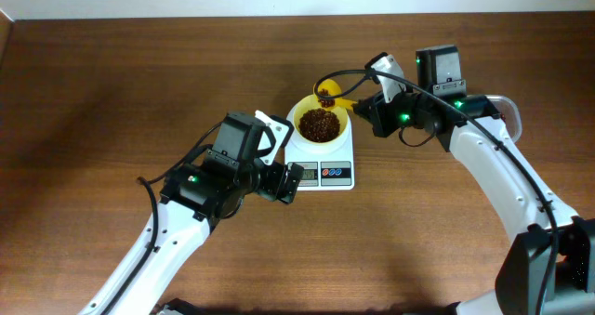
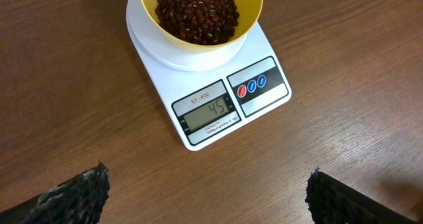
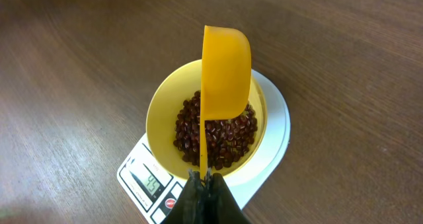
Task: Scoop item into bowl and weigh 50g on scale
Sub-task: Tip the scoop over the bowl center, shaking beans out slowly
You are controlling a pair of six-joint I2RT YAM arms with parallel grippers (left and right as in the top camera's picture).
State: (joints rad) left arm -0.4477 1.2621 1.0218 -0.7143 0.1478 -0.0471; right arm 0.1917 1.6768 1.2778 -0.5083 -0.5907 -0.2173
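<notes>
The pale-yellow bowl (image 1: 319, 122) sits on the white scale (image 1: 321, 164) and holds a heap of dark reddish-brown beans (image 1: 319, 124). The scale display (image 2: 208, 112) reads 45. My right gripper (image 3: 205, 176) is shut on the handle of a yellow scoop (image 3: 225, 72), tilted on its side over the bowl (image 3: 158, 115). In the overhead view the scoop (image 1: 331, 94) carries a few beans at the bowl's far rim. My left gripper (image 2: 206, 191) is open and empty above bare wood in front of the scale (image 2: 198, 69).
The wooden table (image 1: 112, 92) runs wide on all sides of the scale. The right arm (image 1: 493, 157) reaches in from the right, the left arm (image 1: 186, 213) from the lower left. A pale wall edges the table's far side.
</notes>
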